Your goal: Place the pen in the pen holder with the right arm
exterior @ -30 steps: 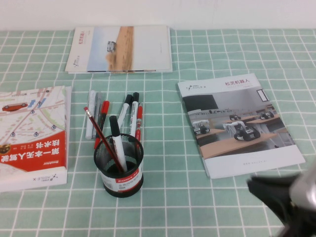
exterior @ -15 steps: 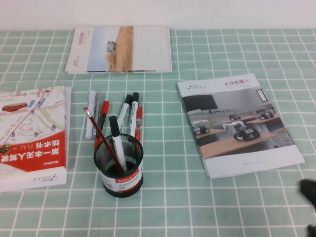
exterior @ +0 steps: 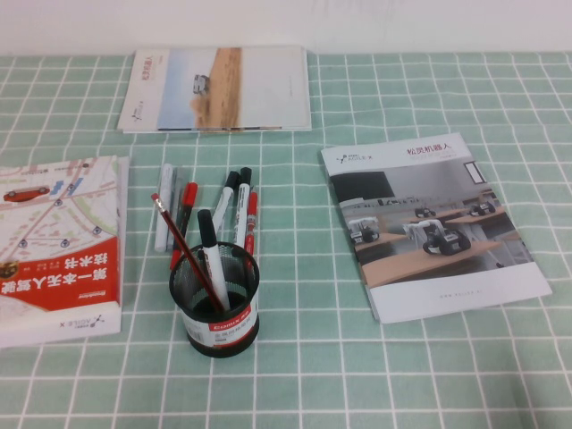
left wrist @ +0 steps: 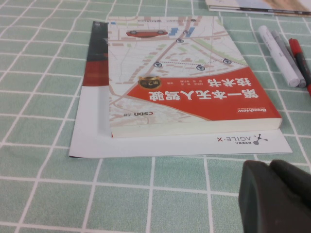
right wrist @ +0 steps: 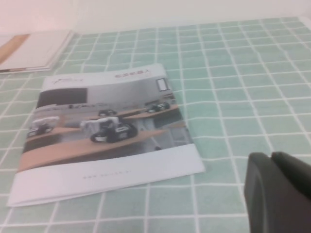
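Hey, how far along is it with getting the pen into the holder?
Looks done: the pen leans inside the pen holder, beside a marker. Nothing is in hand; the right claw hangs near a booklet, the left claw by a book. Nothing appears left.

Green checked tablecloth; white wall
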